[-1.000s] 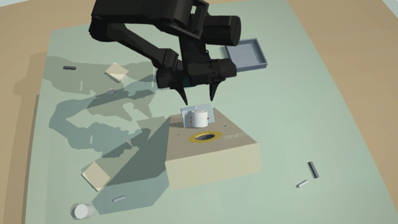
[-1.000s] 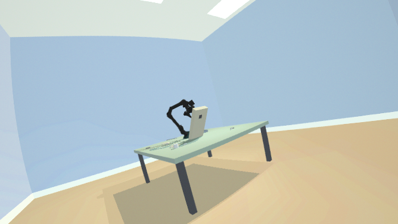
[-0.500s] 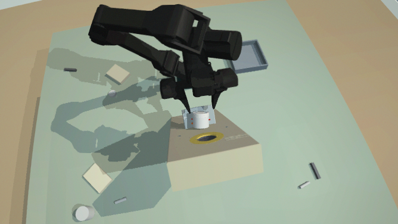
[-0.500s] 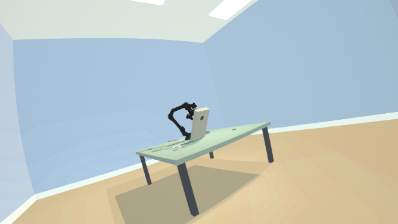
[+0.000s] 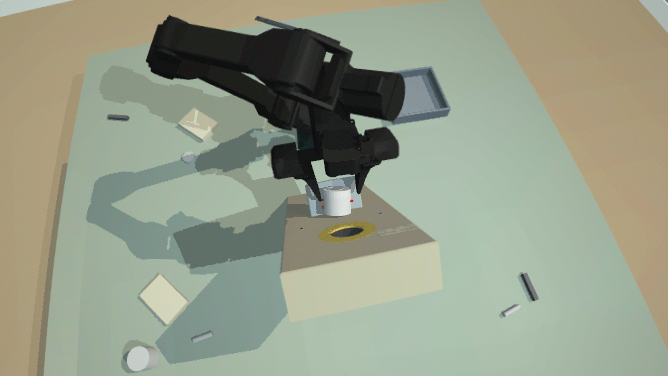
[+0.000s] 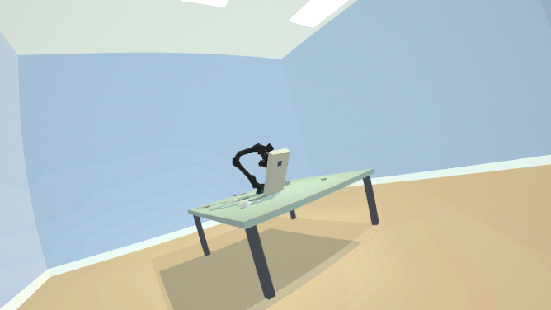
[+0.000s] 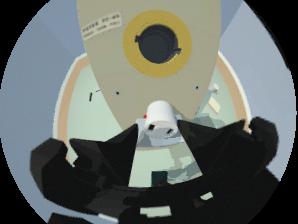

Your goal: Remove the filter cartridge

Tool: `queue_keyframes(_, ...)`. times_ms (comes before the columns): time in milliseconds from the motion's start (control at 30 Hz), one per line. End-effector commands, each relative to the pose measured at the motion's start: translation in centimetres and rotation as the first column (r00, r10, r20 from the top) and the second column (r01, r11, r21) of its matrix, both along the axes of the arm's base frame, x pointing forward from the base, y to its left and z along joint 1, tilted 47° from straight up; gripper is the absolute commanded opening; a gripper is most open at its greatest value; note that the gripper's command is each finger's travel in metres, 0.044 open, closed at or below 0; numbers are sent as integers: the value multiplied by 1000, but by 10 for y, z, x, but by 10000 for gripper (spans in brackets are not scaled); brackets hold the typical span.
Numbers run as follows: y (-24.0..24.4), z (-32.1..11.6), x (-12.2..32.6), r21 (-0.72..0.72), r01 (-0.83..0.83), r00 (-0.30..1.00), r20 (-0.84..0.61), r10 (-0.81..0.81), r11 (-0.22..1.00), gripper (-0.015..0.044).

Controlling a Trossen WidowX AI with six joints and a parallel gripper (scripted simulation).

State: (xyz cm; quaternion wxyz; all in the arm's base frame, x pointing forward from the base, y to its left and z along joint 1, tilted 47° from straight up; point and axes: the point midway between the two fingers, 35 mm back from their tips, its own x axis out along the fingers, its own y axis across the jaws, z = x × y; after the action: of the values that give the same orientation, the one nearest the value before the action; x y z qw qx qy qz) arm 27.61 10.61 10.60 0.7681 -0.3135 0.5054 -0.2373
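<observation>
White filter cartridge (image 5: 336, 201) lies on its side, long axis level, flat face toward robot. Short round can shape, small red dots low on each side. Two dark spots on face in wrist view; can't tell if slots. Sits between gripper (image 5: 339, 191) fingertips, on pale tray (image 5: 314, 206) beside service panel (image 5: 360, 270). Fingers spread apart, one each side of cartridge, holding nothing; can't tell if they touch it. Past fingertips, dark round hole with gold ring (image 5: 348, 232) in tan panel. Small label (image 7: 97, 24) beside ring, too blurry to read.
</observation>
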Motion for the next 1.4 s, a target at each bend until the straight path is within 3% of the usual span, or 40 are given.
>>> queue_keyframes(0, 1, 0, 0, 1, -1, 1000, 1, 1, 1000, 285)
queue_keyframes(433, 1, 0, 0, 1, -1, 1000, 1, 1, 1000, 198)
queue_keyframes(700, 6, 7, 8, -3, -3, 1000, 2, 3, 1000, 0)
queue_keyframes(900, 15, 17, 15, -3, -11, 1000, 6, 11, 1000, 0)
queue_keyframes(1367, 74, 73, -17, 63, -134, 991, 34, 132, 989, 0)
